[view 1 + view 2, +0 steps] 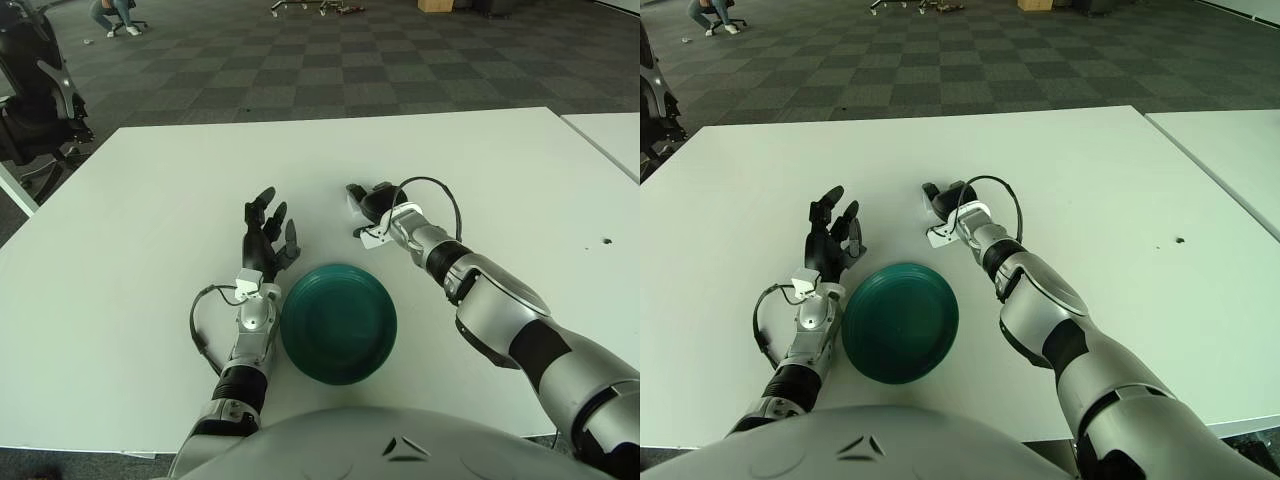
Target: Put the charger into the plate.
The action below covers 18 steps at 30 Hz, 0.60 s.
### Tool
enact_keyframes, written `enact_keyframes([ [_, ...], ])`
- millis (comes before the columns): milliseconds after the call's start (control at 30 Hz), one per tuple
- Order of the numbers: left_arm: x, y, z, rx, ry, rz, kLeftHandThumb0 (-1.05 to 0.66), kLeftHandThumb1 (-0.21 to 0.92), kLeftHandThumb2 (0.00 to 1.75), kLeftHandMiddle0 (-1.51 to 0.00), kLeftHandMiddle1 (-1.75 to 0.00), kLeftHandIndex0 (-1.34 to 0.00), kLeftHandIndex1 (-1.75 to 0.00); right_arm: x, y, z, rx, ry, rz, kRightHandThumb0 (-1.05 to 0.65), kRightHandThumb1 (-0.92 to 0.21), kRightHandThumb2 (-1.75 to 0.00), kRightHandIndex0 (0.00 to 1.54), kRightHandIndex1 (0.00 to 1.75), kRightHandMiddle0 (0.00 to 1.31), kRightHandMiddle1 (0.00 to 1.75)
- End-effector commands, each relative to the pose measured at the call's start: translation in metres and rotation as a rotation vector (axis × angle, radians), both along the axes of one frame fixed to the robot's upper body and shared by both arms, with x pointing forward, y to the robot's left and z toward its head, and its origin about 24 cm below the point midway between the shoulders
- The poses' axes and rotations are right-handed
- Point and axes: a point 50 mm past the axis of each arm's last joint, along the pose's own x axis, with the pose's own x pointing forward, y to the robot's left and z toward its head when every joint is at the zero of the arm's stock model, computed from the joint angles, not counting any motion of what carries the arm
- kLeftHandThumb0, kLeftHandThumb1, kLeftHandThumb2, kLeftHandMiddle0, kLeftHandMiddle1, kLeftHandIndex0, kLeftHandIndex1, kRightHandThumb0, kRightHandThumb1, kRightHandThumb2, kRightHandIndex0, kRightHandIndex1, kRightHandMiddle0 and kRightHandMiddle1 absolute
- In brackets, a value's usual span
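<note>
A dark green plate (338, 322) sits empty on the white table (140, 200), close to my body. My right hand (365, 212) is low over the table beyond the plate's far right rim, apart from it. Its fingers are nearly fully open and hold nothing. My left hand (266, 236) shows just left of the plate, fingers spread and pointing away from me, holding nothing.
A black cable loops over my right wrist (440, 195). A second white table (612, 135) stands at the right, across a narrow gap. A black chair (35, 95) is off the table's far left corner.
</note>
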Motion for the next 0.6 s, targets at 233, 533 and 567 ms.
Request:
enact_keyframes([
  [233, -0.08, -0.047, -0.056, -0.2, 0.331, 0.099, -0.66, 0.92, 0.84, -0.51, -0.23, 0.0, -0.83, -0.112, -0.07, -0.12, -0.256, 0.497, -0.156, -0.53, -0.69, -0.8, 0.47, 1.62, 0.35, 1.71],
  [533, -0.084, -0.046, -0.055, -0.188, 0.337, 0.112, -0.65, 0.92, 0.85, -0.34, -0.61, 0.0, -0.84, -0.101, -0.061, -0.112, -0.166, 0.421, -0.137, -0.42, -0.54, -1.01, 0.7, 1.74, 0.45, 1.73],
  [567, -0.084, -0.045, -0.055, -0.188, 0.338, 0.114, -0.65, 0.92, 0.85, -0.34, -0.62, 0.0, -0.84, -0.101, -0.062, -0.112, -0.167, 0.42, -0.132, -0.42, -0.54, -1.02, 0.72, 1.74, 0.45, 1.73],
])
